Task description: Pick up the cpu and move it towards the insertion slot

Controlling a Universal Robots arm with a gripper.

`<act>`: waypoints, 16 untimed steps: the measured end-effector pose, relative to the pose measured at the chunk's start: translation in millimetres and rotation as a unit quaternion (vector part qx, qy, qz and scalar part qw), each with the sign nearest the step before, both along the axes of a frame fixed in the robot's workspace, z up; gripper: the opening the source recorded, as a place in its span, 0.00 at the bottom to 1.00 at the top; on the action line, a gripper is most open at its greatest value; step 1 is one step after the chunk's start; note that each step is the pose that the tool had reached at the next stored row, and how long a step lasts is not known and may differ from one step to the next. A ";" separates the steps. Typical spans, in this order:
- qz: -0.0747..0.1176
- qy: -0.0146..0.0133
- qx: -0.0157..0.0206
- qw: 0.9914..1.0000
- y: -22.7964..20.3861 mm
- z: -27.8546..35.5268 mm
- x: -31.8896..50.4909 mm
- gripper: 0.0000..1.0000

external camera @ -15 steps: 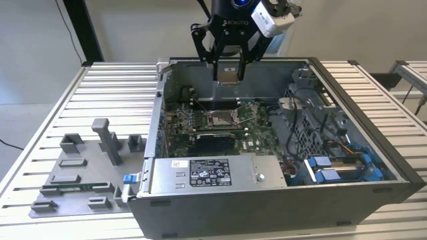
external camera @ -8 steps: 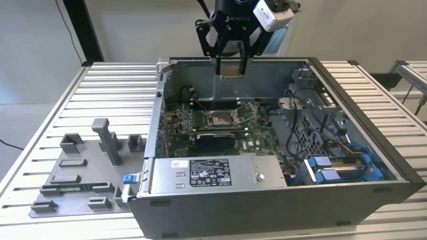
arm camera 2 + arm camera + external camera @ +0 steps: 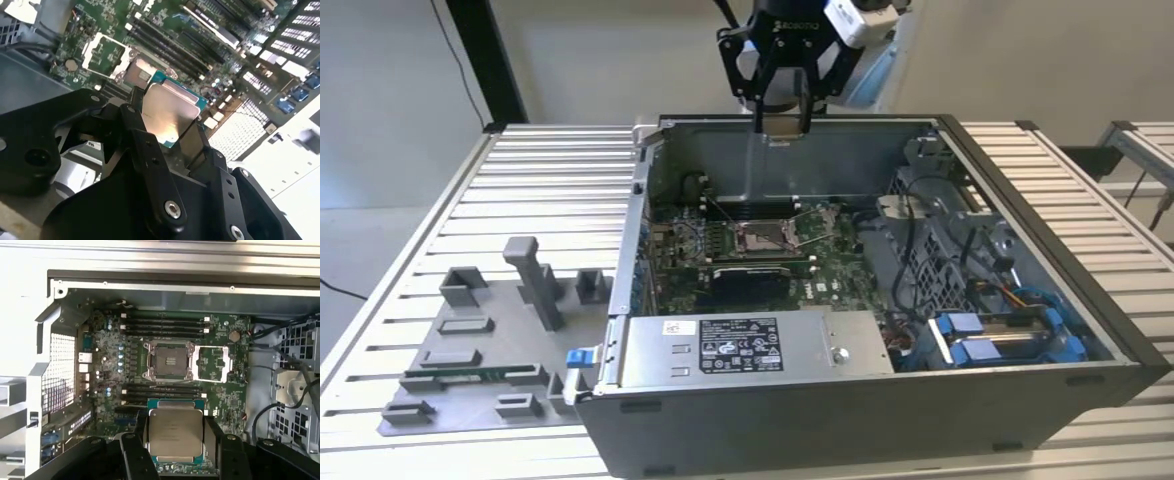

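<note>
The cpu (image 3: 174, 434) sits clamped flat between the two black fingers (image 3: 212, 440) of the gripper (image 3: 783, 128), its silvery top showing in both wrist views (image 3: 167, 114). The arm hangs straight down over the back wall of the open computer case (image 3: 1107, 330), well above the motherboard (image 3: 834, 285). The insertion slot (image 3: 168, 361) lies open on the board, apart from the chip.

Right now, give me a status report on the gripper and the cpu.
Gripper shut on the cpu, held above the open computer case. Insertion slot open below, nothing lying on it.
</note>
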State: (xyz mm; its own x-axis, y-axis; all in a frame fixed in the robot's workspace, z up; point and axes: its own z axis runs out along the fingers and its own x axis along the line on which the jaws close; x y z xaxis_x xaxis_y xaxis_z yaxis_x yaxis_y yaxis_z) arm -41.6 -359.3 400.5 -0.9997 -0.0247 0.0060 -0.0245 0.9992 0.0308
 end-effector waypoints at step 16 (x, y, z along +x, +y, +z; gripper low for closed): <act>-0.007 -0.001 0.000 1.000 18.5 -4.6 0.1 0.00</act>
State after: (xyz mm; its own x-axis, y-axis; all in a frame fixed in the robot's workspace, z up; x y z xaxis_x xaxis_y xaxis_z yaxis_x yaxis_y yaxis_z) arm -41.5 -340.8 395.8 -0.9999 -0.0099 0.0044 -0.0098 0.9995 0.0301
